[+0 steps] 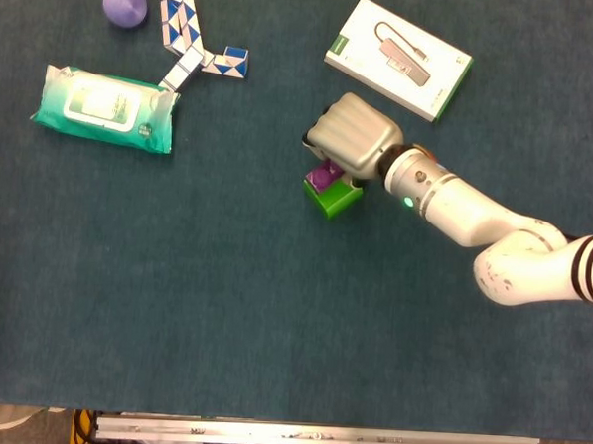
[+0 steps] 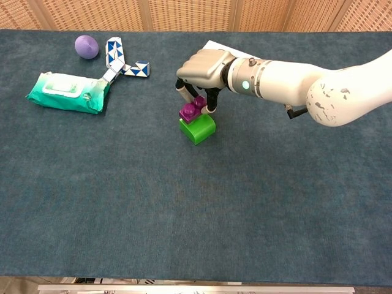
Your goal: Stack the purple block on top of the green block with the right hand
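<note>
The right robot hand [image 2: 205, 70] grips the purple block [image 2: 192, 109] atop the green block [image 2: 198, 128].

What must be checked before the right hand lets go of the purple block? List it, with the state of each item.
1. Grip: the right hand holds the small purple studded block between its fingers. Ok.
2. Placement: the purple block sits over the green plastic block, toward its far left edge. Not ok.
3. Seating: whether the studs are pressed fully in. Cannot tell.
4. Level: the purple block looks tilted on the green one. Not ok.
5. Base: the green block rests flat on the blue cloth-covered table. Ok.
6. Retreat room: the white and green flat box lies behind the hand, apart from it. Ok.
</note>
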`<state>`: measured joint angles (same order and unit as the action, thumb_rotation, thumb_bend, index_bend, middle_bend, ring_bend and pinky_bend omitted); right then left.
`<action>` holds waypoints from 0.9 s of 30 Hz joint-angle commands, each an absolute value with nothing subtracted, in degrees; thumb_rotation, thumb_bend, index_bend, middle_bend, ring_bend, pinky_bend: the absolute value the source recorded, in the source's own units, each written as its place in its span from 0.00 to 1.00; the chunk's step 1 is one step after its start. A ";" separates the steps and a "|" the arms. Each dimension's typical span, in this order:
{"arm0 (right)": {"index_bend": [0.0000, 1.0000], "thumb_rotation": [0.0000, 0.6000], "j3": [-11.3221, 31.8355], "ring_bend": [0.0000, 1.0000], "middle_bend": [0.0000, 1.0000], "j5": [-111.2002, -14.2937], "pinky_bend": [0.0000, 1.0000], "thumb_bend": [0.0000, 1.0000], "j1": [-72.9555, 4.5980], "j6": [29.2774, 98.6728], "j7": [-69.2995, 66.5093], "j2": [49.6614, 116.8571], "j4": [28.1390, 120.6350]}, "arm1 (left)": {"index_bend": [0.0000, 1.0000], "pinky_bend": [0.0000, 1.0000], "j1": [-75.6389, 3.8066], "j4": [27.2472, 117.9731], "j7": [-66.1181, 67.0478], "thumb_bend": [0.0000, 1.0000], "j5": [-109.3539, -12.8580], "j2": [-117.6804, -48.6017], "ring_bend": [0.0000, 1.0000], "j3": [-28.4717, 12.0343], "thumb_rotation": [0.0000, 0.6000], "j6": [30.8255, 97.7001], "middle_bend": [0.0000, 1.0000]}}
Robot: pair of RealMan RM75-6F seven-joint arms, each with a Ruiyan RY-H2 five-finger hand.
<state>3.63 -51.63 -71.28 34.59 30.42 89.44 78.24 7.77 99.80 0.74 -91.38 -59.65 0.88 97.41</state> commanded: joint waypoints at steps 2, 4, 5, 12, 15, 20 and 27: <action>0.61 1.00 3.44 0.42 0.55 -51.35 0.52 0.26 -71.39 34.69 30.34 89.41 78.08 | 0.30 0.19 7.72 99.78 0.80 0.23 -91.40 -59.71 0.30 0.84 1.00 97.37 0.34; 0.61 1.00 3.32 0.42 0.55 -51.27 0.52 0.26 -71.52 34.64 30.32 89.54 77.95 | 0.30 0.19 7.71 99.81 0.89 0.23 -91.37 -59.72 0.30 0.85 1.00 97.30 0.34; 0.61 1.00 3.26 0.42 0.55 -51.27 0.52 0.26 -71.57 34.64 30.35 89.60 77.91 | 0.30 0.19 7.71 99.80 0.92 0.23 -91.34 -59.73 0.30 0.86 1.00 97.27 0.34; 0.61 1.00 2.85 0.42 0.55 -51.12 0.52 0.26 -71.80 34.68 30.29 90.02 78.01 | 0.30 0.19 7.77 99.78 0.74 0.23 -91.26 -59.65 0.30 0.83 1.00 97.33 0.34; 0.61 1.00 2.64 0.42 0.55 -50.99 0.52 0.26 -71.88 34.76 30.38 90.03 78.04 | 0.30 0.19 7.78 99.74 0.78 0.23 -91.20 -59.68 0.30 0.83 1.00 97.28 0.34; 0.61 1.00 2.19 0.42 0.55 -50.47 0.52 0.26 -72.07 34.51 30.55 90.15 77.60 | 0.30 0.19 7.84 99.65 0.64 0.23 -91.19 -59.66 0.30 0.84 1.00 97.34 0.34; 0.61 1.00 1.79 0.42 0.55 -50.08 0.52 0.26 -72.55 34.34 30.97 90.13 77.64 | 0.30 0.19 7.81 99.63 0.75 0.23 -91.15 -59.70 0.30 0.84 1.00 97.24 0.34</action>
